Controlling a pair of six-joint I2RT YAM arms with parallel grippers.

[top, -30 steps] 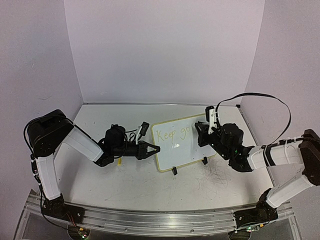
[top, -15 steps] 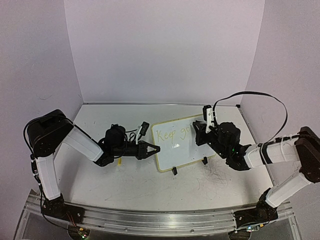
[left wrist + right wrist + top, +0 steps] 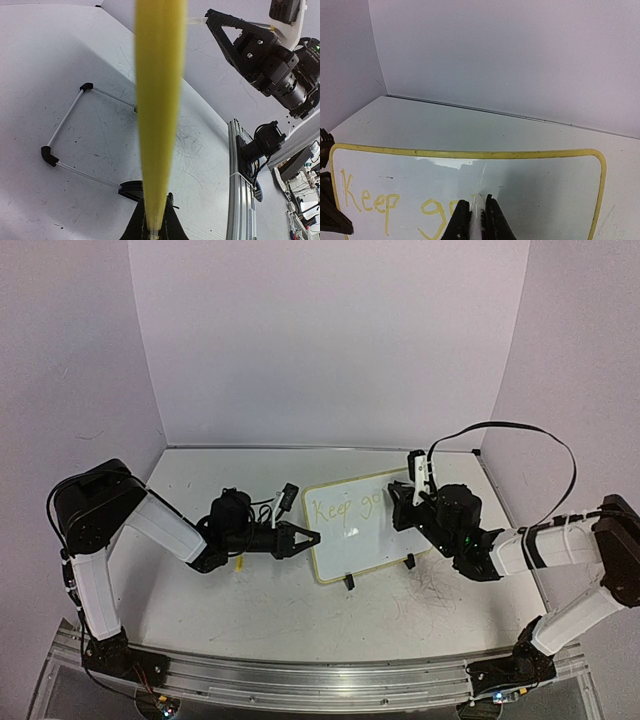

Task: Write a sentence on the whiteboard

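Item: whiteboard (image 3: 360, 552), one, set at a slight angle mid-surface between the two arms and propped on black clip feet (image 3: 348, 582), two counted along its near edge. Sentence (image 3: 367, 201), one, unfinished: one whole word, "Keep", and the first letters of a second, "go", in pale yellow-green on the upper line, with nothing written below them. Left pincer (image 3: 312, 537), one, narrow, closed on what reads as the board's left rim, seen edge-on from its own wrist as a blurred yellow strip. Right pincer (image 3: 476, 201), one, narrow, gripping a white marker (image 3: 476, 218), one, with the tip down on the board just right of the "go". Surface (image 3: 260, 612), one, white and scuffed with grey scribbles.

Step in hand, as judged: writing out the second word. It is probably done well with light, even pressure, so the propped board does not rock against the left grip. Strokes should stay at the height of "Keep" and letters fairly tight, since bare board remains before the right rim. A band underneath should be left for a second line. The marker ought to lift cleanly between letters to avoid dragging stray lines.
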